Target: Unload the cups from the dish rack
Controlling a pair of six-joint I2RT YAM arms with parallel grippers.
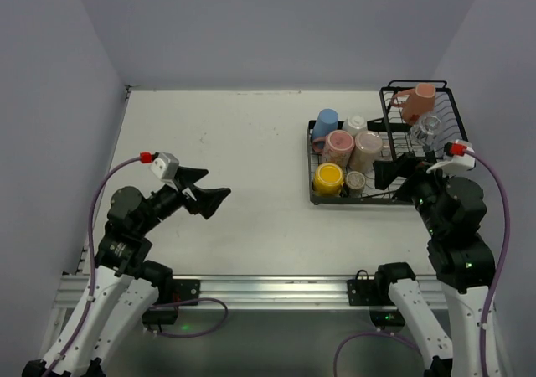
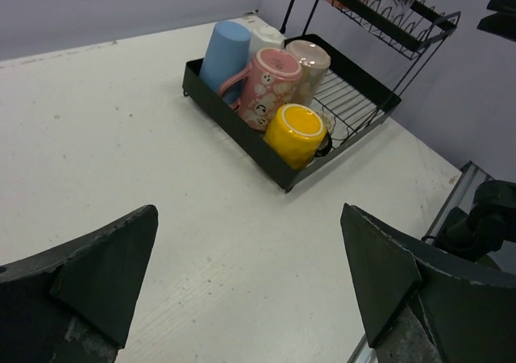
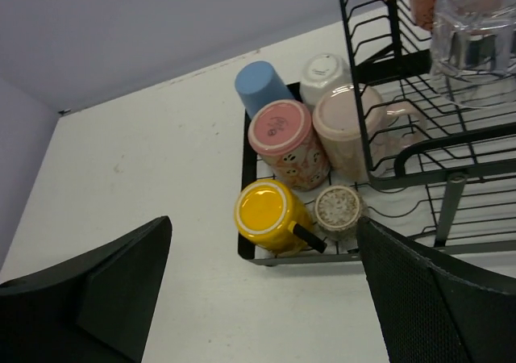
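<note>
The black wire dish rack (image 1: 311, 194) stands at the right, with a flat tray and a taller basket (image 1: 452, 113). Upside down on the tray are a yellow mug (image 1: 328, 178), a pink patterned mug (image 1: 338, 147), a blue cup (image 1: 325, 124), a beige tumbler (image 1: 367, 149), a white cup (image 1: 355, 126) and a small speckled cup (image 1: 357, 180). A salmon mug (image 1: 417, 102) and a clear glass (image 1: 427, 128) sit in the basket. My left gripper (image 1: 213, 188) is open and empty, far left of the rack. My right gripper (image 3: 264, 254) is open and empty above the tray's near edge, well to the right of the yellow mug (image 3: 264, 210).
Grey walls close in the table on the left, back and right. The aluminium rail (image 1: 276, 289) carrying both arm bases runs along the near edge. In the left wrist view the rack (image 2: 242, 133) lies ahead and to the right, across bare tabletop.
</note>
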